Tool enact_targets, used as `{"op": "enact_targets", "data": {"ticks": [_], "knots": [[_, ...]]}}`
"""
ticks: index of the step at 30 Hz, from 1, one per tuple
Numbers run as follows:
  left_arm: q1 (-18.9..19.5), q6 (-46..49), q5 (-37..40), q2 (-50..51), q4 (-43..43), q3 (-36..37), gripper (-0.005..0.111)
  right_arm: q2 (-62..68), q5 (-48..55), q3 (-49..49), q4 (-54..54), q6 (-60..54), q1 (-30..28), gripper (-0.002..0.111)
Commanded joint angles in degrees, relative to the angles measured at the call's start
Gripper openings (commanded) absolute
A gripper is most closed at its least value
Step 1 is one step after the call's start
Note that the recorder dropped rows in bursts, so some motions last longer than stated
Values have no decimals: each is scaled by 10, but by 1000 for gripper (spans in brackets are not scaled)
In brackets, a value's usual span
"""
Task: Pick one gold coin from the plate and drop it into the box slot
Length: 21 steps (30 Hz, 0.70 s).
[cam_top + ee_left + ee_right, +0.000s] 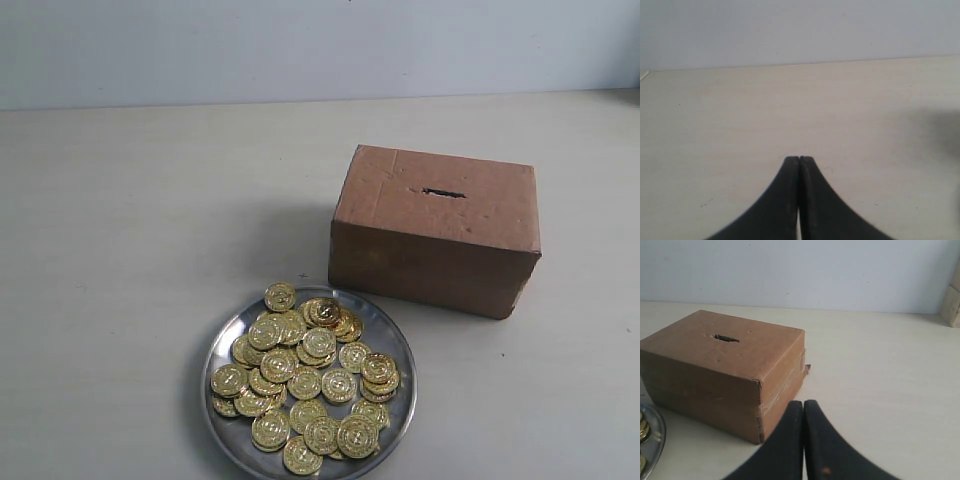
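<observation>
Pale tabletop [120, 220] holds everything; nothing is picked yet, and the left gripper [799, 159] and right gripper [803, 402] are both closed and empty. Just ahead of the right gripper sits the scuffed brown box [715, 365], ragged slot [726, 338] on top, with the shiny plate [400, 345] of gold coins [305, 380] beside it. The next move likely calls for parted jaws over one coin.

Exterior view: raised, off arms, tilted down onto desk [120, 250], wall [300, 40] across far edge. Mid distance; box [435, 230] and box slot [443, 191] whole, plate [392, 335] cut by lower frame edge.

Left wrist view: low over desk, facing along it to wall, left end effector [799, 159] tips in foreground. Shares only desk and wall with other views.

Right wrist view: low, close to box, facing wall past right end effector [803, 402] tips. Shares box, slot and sliver of plate rim with exterior view.
</observation>
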Motion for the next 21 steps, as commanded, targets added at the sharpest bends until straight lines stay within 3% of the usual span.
{"op": "enact_targets", "data": {"ticks": [1, 21], "knots": [[2, -5, -4, -3, 1, 2, 0, -3, -8, 3, 0, 2, 2, 0], [2, -5, 8, -3, 1, 2, 0, -3, -8, 3, 0, 2, -15, 0]]}}
